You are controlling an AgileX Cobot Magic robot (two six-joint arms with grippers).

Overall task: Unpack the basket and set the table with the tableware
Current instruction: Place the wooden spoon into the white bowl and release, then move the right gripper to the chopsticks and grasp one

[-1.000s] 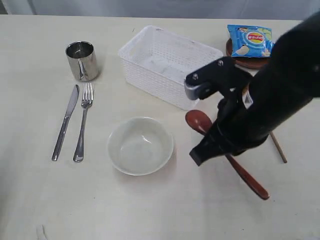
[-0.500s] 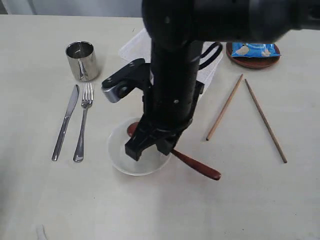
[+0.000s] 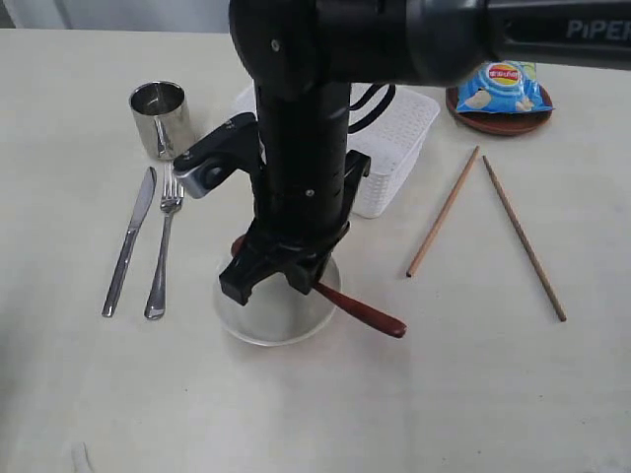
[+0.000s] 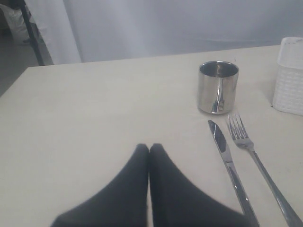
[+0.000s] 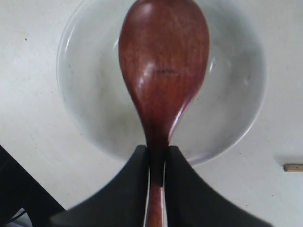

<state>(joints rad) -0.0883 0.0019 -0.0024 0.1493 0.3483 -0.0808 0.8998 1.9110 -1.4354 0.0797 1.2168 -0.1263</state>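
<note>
Right wrist view: the right gripper [image 5: 157,152] pinches the reddish-brown spoon [image 5: 163,61] by its handle, with the scoop over the pale bowl [image 5: 80,113] beneath the gripper. Next, probably: lower it in and release.

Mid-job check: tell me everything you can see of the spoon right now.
The spoon is reddish-brown and glossy, wood-like with faint grain. It is one piece: a broad oval head narrowing to a slim handle. The right hand is shut on the handle just behind the head. The head sits over the pale bowl, while the handle's end juts out past the bowl's rim in the exterior view. Whether the head touches the bowl cannot be told.
</note>
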